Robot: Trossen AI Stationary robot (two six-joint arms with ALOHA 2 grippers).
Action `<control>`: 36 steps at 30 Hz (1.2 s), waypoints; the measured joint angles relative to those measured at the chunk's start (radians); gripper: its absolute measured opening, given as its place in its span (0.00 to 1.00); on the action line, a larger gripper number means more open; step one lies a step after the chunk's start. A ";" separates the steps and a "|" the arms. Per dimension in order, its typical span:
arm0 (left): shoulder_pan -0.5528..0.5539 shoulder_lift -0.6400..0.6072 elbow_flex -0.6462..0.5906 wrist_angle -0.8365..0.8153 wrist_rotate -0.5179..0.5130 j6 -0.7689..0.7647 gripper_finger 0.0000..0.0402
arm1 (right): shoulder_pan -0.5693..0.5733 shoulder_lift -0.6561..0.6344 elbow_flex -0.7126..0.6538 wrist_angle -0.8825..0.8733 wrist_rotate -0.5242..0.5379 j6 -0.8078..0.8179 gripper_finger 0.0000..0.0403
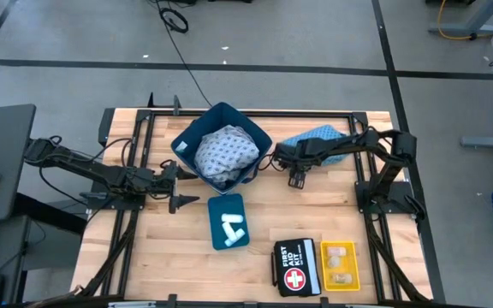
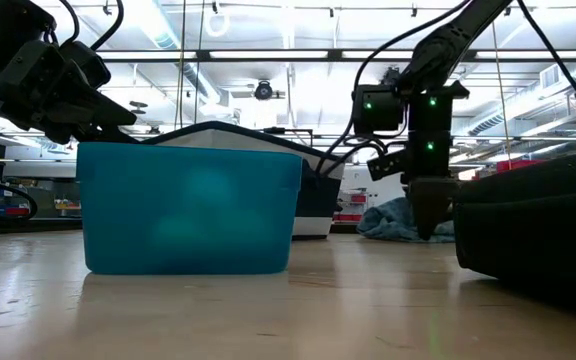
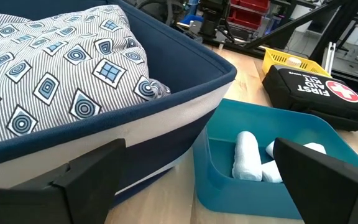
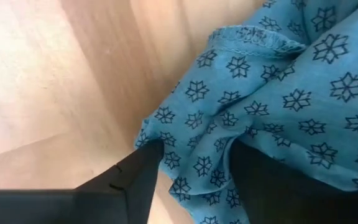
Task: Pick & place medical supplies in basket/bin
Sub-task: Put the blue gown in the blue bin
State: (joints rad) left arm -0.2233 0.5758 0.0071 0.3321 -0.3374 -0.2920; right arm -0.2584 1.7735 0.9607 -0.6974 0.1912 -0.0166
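A light-blue star-patterned garment [image 1: 319, 140] lies on the table right of the dark blue basket [image 1: 187, 145]. A second, grey-blue patterned garment [image 3: 55, 68] fills the basket. White rolls [image 3: 248, 155] lie in a teal tray [image 1: 228, 224] near the basket. My right gripper [image 1: 296, 176] points down at the star-patterned garment's edge nearest the basket, its open fingers on either side of a bunch of cloth [image 4: 194, 168]. My left gripper [image 3: 204, 180] hangs open and holds nothing beside the basket's near left wall. My right gripper comes from above, pointing down, onto the star-patterned garment's edge [image 4: 166, 143]. One fingertip [image 4: 143, 171] meets the hem, and the other finger [image 4: 278, 186] stands on the far side of a raised ridge of cloth. The garment lies slack on the table.
A black first aid kit [image 1: 296, 267] and a yellow tray [image 1: 341, 265] with pale packets sit at the near right. Bare wood lies between the basket and the right arm's base. A black frame runs around the table's edges.
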 joint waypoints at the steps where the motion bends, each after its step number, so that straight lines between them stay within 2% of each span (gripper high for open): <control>1: 0.000 0.000 0.000 0.000 0.000 0.000 0.99 | 0.006 0.000 0.000 0.002 -0.001 0.001 0.49; 5: 0.000 0.000 0.000 0.000 0.000 0.000 0.99 | 0.031 0.001 -0.001 0.009 -0.007 0.001 0.34; 9: 0.000 0.000 0.000 0.000 0.000 0.000 0.99 | 0.057 0.002 -0.001 0.011 -0.002 0.020 0.11; 11: 0.000 0.000 0.000 0.000 0.000 0.000 0.99 | 0.072 0.002 -0.001 0.012 -0.004 0.030 0.04; 20: 0.000 0.000 0.000 0.000 -0.002 0.004 0.99 | 0.211 -0.028 -0.006 -0.028 0.089 0.144 0.01; 23: 0.000 0.000 0.000 0.000 -0.002 0.004 0.99 | 0.263 -0.074 -0.009 -0.064 0.100 0.199 0.01; 30: 0.000 0.000 0.000 0.000 -0.003 0.011 0.99 | 0.364 -0.205 -0.007 -0.080 0.198 0.308 0.00; 36: 0.000 0.000 0.000 0.000 -0.003 0.011 0.99 | 0.444 -0.257 -0.006 -0.014 0.247 0.311 0.00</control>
State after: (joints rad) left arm -0.2231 0.5755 0.0071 0.3325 -0.3401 -0.2806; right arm 0.1856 1.5167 0.9543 -0.7117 0.4385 0.2945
